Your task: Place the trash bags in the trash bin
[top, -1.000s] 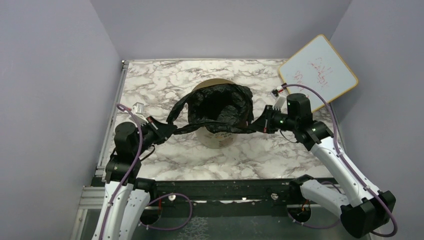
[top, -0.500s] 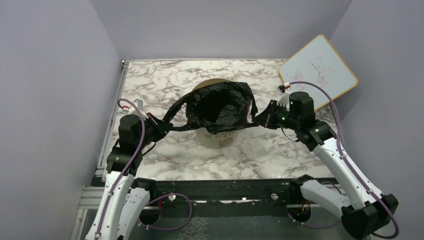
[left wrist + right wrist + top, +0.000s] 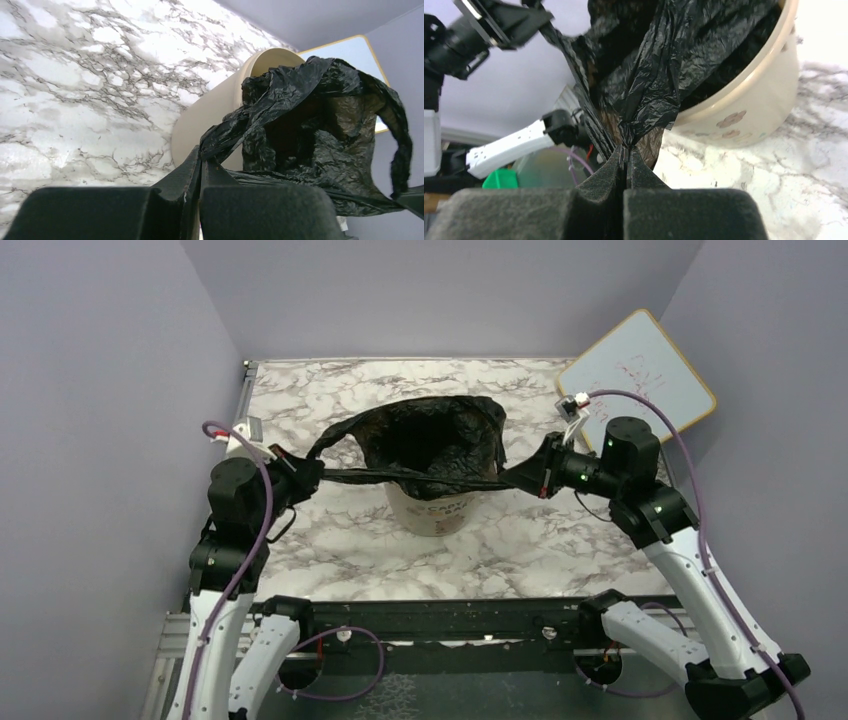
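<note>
The black trash bag (image 3: 432,443) hangs stretched open over the round beige trash bin (image 3: 435,510) in the middle of the table. Its mouth faces up, and its body covers the bin's top and drops inside. My left gripper (image 3: 308,474) is shut on the bag's left edge (image 3: 225,137), left of the bin (image 3: 210,112). My right gripper (image 3: 520,478) is shut on the bag's right edge (image 3: 644,120), right of the bin (image 3: 744,100). The near edge of the bag runs taut between the two grippers.
A white-faced board with a yellow frame (image 3: 640,375) leans at the back right corner, close behind the right wrist. Purple walls close in the marble table (image 3: 330,400) on three sides. A metal rail (image 3: 225,450) runs along the left edge.
Both grippers have risen and pulled farther apart with the bag's edges. The bag now spreads wider and flatter over the bin's top, its near edge drawn tight.
</note>
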Robot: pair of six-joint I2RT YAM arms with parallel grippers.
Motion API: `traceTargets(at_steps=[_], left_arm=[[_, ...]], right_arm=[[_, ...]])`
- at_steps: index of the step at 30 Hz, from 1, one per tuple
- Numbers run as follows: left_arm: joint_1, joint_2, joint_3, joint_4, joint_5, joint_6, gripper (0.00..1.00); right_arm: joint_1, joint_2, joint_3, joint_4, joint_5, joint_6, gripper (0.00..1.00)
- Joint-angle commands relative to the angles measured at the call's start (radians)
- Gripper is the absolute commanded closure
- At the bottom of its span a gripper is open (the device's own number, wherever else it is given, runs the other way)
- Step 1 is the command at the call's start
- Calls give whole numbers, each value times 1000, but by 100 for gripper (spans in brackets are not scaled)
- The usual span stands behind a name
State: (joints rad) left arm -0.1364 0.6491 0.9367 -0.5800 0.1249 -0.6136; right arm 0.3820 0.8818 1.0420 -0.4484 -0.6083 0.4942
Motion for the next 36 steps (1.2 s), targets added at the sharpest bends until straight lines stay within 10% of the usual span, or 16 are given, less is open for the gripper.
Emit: traceTargets(at_steps=[1, 8, 21, 36], left_arm=[[9, -126, -34, -41, -88, -43, 100], [8, -223, -129, -30, -44, -87, 100], [9, -126, -173, 3, 101, -61, 100], [9, 2, -77, 82, 182, -39, 96]], right_arm=[[-6, 15, -18, -119, -84, -144, 99], [-6, 81, -79, -124, 0, -113, 81], [-6, -135, -165, -24, 170, 300, 14], [19, -312, -434, 211, 179, 1025, 28]])
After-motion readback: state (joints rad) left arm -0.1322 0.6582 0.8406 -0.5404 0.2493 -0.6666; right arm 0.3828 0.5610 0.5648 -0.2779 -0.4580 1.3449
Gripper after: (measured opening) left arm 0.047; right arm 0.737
